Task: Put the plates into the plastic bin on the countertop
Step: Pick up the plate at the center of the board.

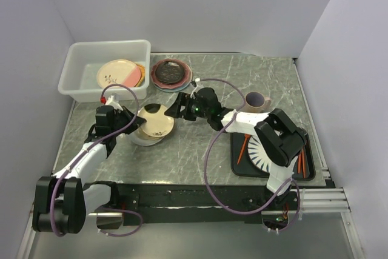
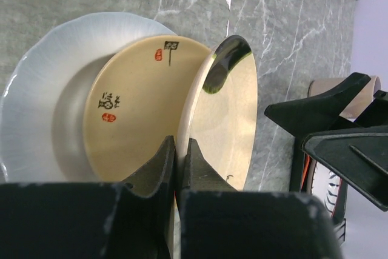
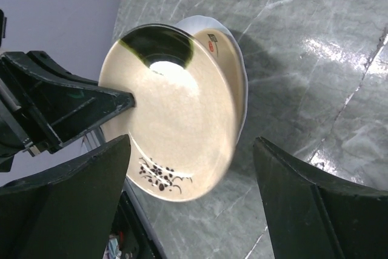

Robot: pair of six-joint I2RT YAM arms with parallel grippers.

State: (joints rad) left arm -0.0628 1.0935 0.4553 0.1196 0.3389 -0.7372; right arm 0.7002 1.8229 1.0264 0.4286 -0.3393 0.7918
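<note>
Left gripper (image 2: 180, 150): jaws pinched right down on the near rim of the round tan-gold glazed plate (image 2: 227, 119), black-green splash at its far edge; gripping it tipped up on edge.
Right gripper (image 3: 191, 144): jaws spread wide, one finger on either side of that same plate; clear gap at one finger, contact at the other impossible to call.
Gripped plate, position: straight out ahead of the left jaws, in between the right jaws, leaning over the stack below.
Stack beneath the jaws: second tan-gold round plate (image 2: 133, 113) with red stamps and black script, lying flat in a white fluted round plate (image 2: 42, 101) on the grey-green marble-look countertop (image 2: 291, 22).
Translucent white plastic bin (image 1: 73, 74): well apart from the left jaws, off to their left; pink-and-tan round plate (image 1: 118, 74) inside, lying over an orange plate (image 1: 141, 76).
Dark brown pink-rimmed round plate (image 1: 170, 72): out to the side of the right jaws, just beside the bin, on the countertop.
</note>
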